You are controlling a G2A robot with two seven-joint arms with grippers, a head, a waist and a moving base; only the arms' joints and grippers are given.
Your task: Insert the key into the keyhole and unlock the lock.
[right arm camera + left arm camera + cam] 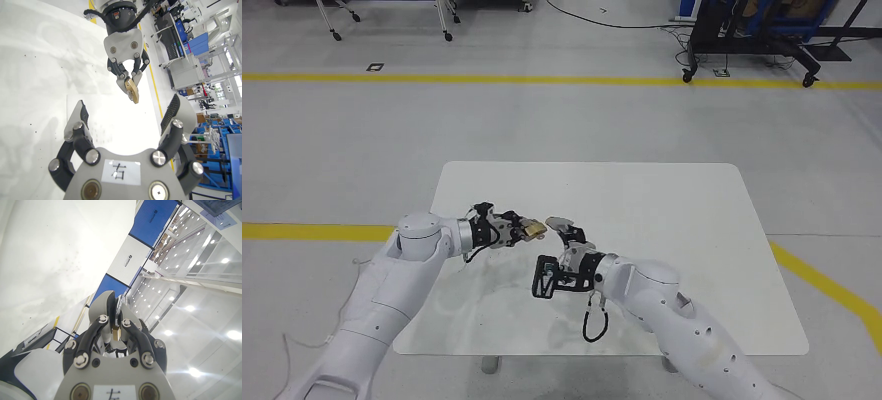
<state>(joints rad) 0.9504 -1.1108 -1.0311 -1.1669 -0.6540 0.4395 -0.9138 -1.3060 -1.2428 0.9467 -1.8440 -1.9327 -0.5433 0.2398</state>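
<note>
Mid-frame in the top view, left gripper (129, 82) pinched the brass lock (533, 229) above the table (672, 200); right gripper (128, 107) stood spread. We judged the lock dense, rigid, slick: grip its flat faces.

We see right gripper (128, 106) jaws spread wide, gap between them free; lock (132, 91), pinched in left gripper (129, 82), blocks path just ahead, above tabletop (692, 220).
</note>
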